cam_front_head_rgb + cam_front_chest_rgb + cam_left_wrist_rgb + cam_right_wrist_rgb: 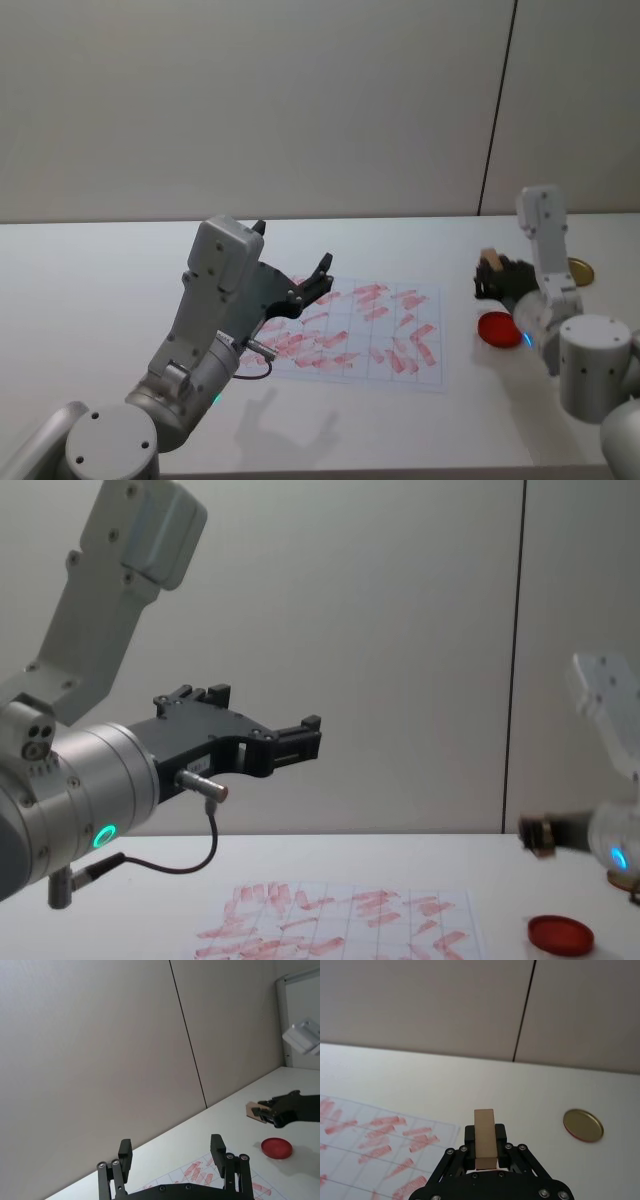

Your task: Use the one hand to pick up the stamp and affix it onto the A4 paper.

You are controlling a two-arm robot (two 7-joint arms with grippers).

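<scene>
- Right gripper (495,278): closed on the stamp (485,1137), fingers pinching its long sides. One end of the block sticks out past the fingertips.
- Stamp: tan wooden block, lifted clear of the table (100,300). It hangs right of the paper (400,345), near that edge and not over the sheet.
- Ink pad (496,328): flat red round, on the table just beside the paper's right edge, with the held stamp close by above it.
- Gold disc (583,1125): flat on the table farther right, well apart from the paper.
- Paper: white gridded sheet, flat at mid-table, covered in red-pink stamp marks.
- Left gripper (171,1146): raised high over the paper's left part, fingers spread wide, holding nothing.
</scene>
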